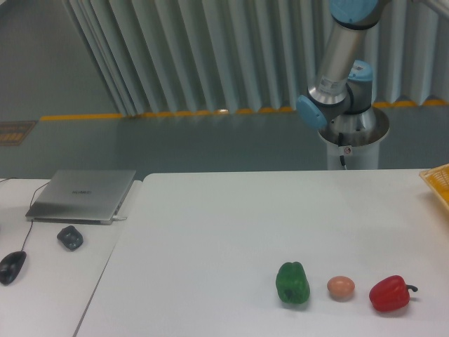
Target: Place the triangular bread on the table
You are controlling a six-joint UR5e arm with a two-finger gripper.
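Bread: not visible anywhere in frame.
End effector: out of view; state unknown.
Table: holds green pepper, egg, red pepper.
Advice: set bread flat on bare surface, away from peppers.

Robotics lab or test cell, industrial-looking hall. Robot arm, silver tube with pale blue joint caps, mounted on a metal pedestal bolted to the floor behind the table. Grey painted floor with a yellow safety line running across it. Back wall is a pleated grey folding partition. Adjoining white desk carries a closed silver laptop, a wired black mouse and a small dark gadget. On the table, props set in a row: green pepper, egg, red pepper. Corner of a yellow basket at the right edge.
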